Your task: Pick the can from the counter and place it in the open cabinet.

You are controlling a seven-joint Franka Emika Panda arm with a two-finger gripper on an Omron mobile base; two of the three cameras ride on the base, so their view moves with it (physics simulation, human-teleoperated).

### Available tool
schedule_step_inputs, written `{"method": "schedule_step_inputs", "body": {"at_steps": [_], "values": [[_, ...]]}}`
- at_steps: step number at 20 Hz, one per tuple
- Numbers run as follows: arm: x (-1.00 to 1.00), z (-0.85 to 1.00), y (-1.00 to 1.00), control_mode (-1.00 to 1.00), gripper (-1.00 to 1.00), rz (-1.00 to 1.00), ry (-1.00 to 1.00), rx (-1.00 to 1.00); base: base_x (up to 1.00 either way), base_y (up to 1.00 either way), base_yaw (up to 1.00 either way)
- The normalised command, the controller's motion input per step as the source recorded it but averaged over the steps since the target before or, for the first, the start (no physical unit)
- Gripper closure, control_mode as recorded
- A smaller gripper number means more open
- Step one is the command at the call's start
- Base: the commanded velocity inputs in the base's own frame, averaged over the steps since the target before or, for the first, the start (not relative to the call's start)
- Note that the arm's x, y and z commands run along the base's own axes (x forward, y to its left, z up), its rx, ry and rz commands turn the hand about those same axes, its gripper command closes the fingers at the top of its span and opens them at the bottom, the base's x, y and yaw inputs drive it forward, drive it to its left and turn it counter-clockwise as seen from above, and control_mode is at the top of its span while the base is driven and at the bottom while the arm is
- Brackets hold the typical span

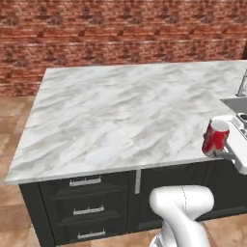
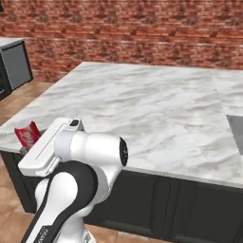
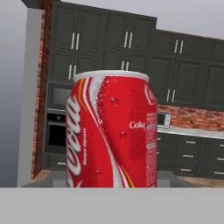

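The red can is held in the air near the front edge of the white marble counter, at its right end in the left base view. My gripper reaches it from the right and is shut on the can. From the right base view the can pokes out beyond the white hand, with the gripper at the counter's near left corner. The can is close up in the hand view, its label facing the camera; the fingertips are hidden. The open cabinet is out of view.
A sink with a faucet sits in the counter's right end. Dark drawer fronts lie below the front edge. A brick wall runs behind. Far off, dark closed wall units and an oven stand.
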Motion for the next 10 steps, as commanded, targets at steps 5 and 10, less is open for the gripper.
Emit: {"method": "schedule_step_inputs", "body": {"at_steps": [5, 10], "values": [[0.00, 0.00, 0.00, 1.00, 1.00, 0.00, 0.00, 0.00, -0.72, 0.00, 0.18], [0.00, 0.00, 0.00, 1.00, 1.00, 0.00, 0.00, 0.00, -0.29, 0.00, 0.38]]}}
